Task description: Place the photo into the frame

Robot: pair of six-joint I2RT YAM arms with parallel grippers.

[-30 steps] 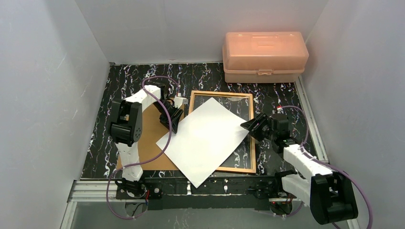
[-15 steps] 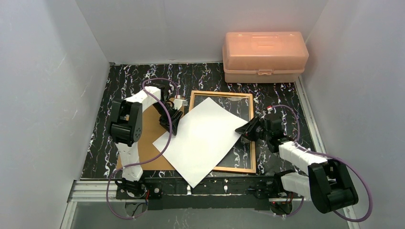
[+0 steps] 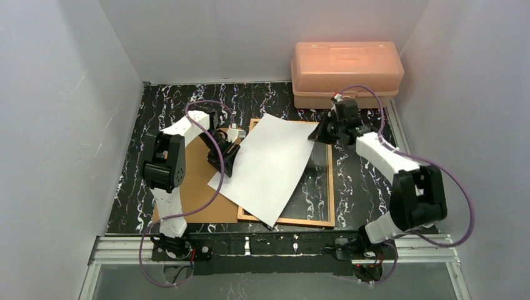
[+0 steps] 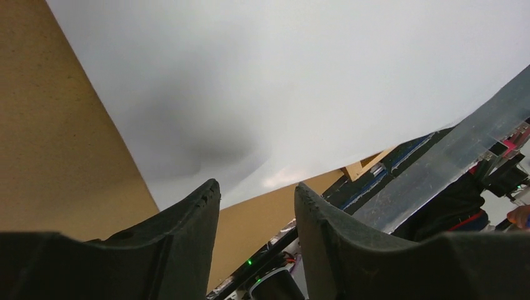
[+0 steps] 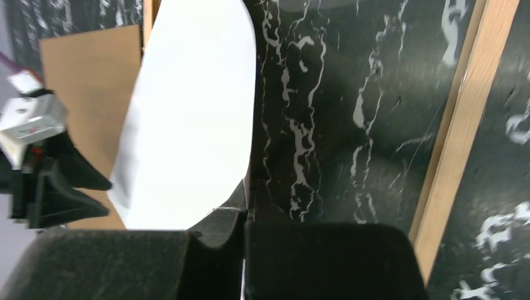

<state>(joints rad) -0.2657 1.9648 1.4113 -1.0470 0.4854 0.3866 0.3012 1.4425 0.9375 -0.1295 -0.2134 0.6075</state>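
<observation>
Under the photo [image 3: 269,165], half the frame [image 3: 329,181] lies hidden

Overhead plus wrist close-ups of photo [image 3: 265,165]

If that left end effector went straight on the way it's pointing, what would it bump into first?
Most likely the photo, its white back lying just ahead of the left end effector, with the brown board beneath it. Depth is unclear.

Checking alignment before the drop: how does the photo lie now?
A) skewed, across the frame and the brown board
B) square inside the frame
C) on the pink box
A: the photo, white back up, lies skewed over the left rail of the frame and onto the brown board.
</observation>
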